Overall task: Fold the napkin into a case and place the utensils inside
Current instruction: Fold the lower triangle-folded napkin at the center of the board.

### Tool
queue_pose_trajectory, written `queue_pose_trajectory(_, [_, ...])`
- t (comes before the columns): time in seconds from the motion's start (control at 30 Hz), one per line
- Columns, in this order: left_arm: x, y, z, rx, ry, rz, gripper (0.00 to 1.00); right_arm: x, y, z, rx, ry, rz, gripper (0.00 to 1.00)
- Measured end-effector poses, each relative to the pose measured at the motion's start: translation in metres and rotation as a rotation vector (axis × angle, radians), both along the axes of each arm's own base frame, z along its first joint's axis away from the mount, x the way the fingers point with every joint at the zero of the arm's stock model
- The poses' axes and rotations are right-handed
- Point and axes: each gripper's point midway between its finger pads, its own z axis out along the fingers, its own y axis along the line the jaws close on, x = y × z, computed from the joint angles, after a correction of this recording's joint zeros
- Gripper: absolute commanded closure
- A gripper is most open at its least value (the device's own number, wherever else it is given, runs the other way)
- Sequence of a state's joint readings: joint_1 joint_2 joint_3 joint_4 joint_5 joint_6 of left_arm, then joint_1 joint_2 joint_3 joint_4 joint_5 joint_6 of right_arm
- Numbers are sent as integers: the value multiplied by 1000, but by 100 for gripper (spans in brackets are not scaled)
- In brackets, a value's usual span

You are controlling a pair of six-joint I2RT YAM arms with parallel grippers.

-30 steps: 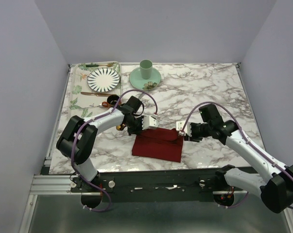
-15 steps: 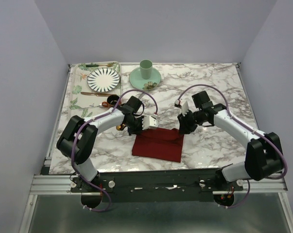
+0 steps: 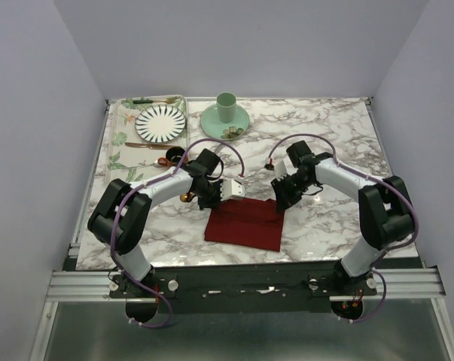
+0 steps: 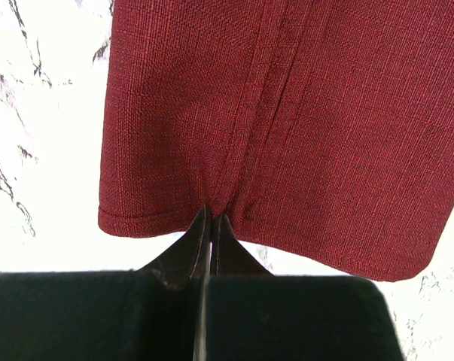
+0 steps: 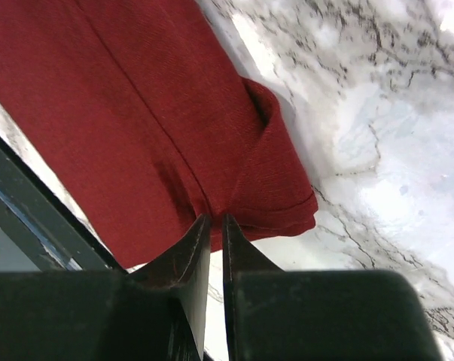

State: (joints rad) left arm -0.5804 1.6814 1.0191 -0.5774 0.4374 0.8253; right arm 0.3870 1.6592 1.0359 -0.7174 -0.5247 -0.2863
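Observation:
The dark red napkin lies folded into a wide band on the marble near the front edge. It fills the left wrist view and the right wrist view. My left gripper is at its far left corner, jaws shut on the hem. At the far right corner my right gripper has its jaws almost together, pinching the hem, where the cloth bunches. The utensils are plainly in view. A small gold object peeks out beside the left arm.
A leaf-patterned tray at the back left holds a striped plate, a green-handled utensil and a brown-gold utensil. A small dark bowl sits by the tray. A green cup stands on a saucer.
The right arm came down and turned at the napkin's far right corner, and its jaws narrowed onto the hem. The left arm held still.

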Motion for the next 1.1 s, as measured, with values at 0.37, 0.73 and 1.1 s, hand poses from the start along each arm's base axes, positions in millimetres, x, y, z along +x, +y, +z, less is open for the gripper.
queue_pose_trajectory(0.37, [1,-2,-2,2,19,22,100,-1,-13,-27,-136,114,27,81])
queue_pose_trajectory(0.73, [20,-7,-2,12,54,86,93,68,-20,-24,-241,-3,-10,82])
queue_pose_trajectory(1.1, [27,-2,47,-153,93,233,64,70,-24,-23,-233,-48,34,81])
